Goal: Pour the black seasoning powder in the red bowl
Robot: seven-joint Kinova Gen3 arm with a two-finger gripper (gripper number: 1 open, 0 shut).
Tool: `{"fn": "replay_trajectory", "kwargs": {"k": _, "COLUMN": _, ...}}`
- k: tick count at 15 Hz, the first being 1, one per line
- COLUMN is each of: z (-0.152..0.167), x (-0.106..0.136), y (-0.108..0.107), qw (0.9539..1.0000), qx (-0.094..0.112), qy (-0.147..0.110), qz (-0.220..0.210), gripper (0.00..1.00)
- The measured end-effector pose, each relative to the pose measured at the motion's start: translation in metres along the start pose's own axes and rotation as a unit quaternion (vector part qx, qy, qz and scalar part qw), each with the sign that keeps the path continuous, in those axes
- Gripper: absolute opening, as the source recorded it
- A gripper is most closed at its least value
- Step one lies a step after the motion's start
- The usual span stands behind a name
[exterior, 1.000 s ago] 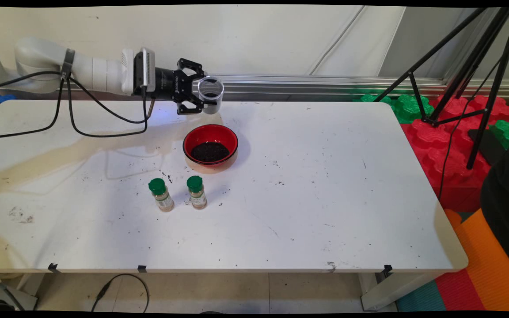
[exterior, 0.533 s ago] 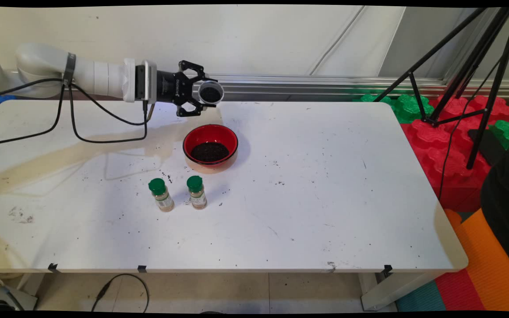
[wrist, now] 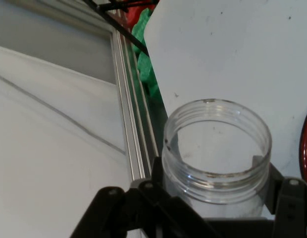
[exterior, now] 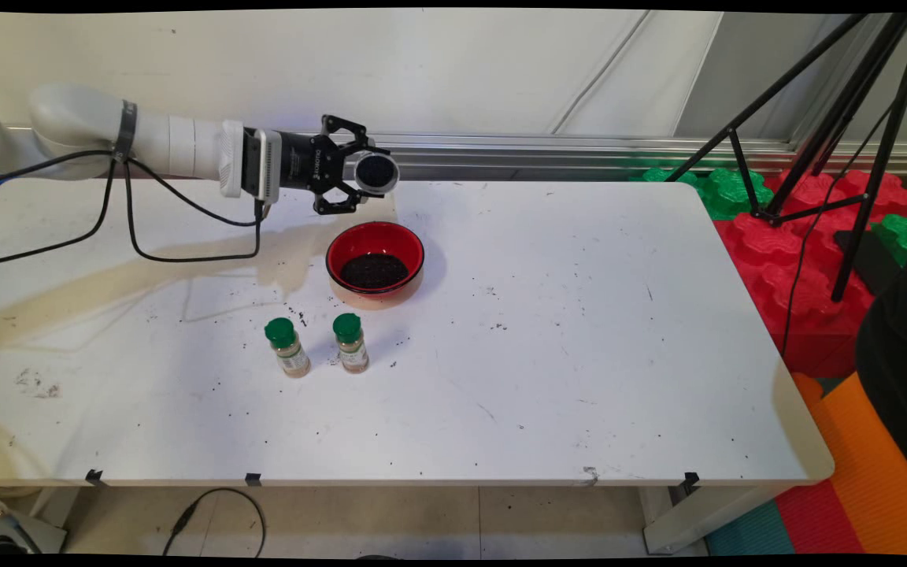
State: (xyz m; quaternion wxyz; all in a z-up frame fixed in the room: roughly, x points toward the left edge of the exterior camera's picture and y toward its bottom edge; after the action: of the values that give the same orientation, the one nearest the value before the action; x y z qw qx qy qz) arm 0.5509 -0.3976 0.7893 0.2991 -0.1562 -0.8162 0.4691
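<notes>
**Clear jar held on its side above the far edge of the table, behind the red bowl**

The gripper (exterior: 360, 175) reaches in level from the left, its jaws clenched on a clear plastic jar (exterior: 376, 173) with a threaded, lidless mouth. In the main view the jar is tipped onto its side, so that its round end faces the camera and looks dark. In the hand view the jar (wrist: 216, 151) appears see-through, with only a thin dark line of residue round the inside; whether any loose contents are left in it cannot be told.

Just in front of and below the jar, on the table (exterior: 564, 331), stands a red bowl (exterior: 375, 261) with a heap of fine black grains at its bottom. The jar hangs over the table behind the bowl's far rim, apart from it, not directly above the heap. Black specks lie scattered on the table about the bowl. Nearer the camera stand two small spice bottles with green caps, one at left (exterior: 287, 347) and one at right (exterior: 350, 342), both upright, capped and untouched.
</notes>
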Motion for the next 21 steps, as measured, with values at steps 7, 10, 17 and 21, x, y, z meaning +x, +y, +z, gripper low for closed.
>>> {"fn": "replay_trajectory", "kwargs": {"k": 7, "z": 0.0020, "x": 0.0023, "y": 0.0036, "qw": 0.9963, "qx": 0.001, "qy": -0.008, "qz": 0.085, "gripper": 0.00}}
{"fn": "replay_trajectory", "kwargs": {"k": 10, "z": 0.0024, "x": 0.0032, "y": 0.0044, "qw": 0.9934, "qx": 0.002, "qy": -0.012, "qz": 0.114, "gripper": 0.00}}
{"fn": "replay_trajectory", "kwargs": {"k": 17, "z": -0.0004, "x": 0.0053, "y": 0.0081, "qw": 0.9804, "qx": 0.004, "qy": -0.020, "qz": 0.196, "gripper": 0.00}}
{"fn": "replay_trajectory", "kwargs": {"k": 21, "z": -0.0040, "x": 0.0063, "y": 0.0105, "qw": 0.9741, "qx": 0.004, "qy": -0.022, "qz": 0.225, "gripper": 0.00}}
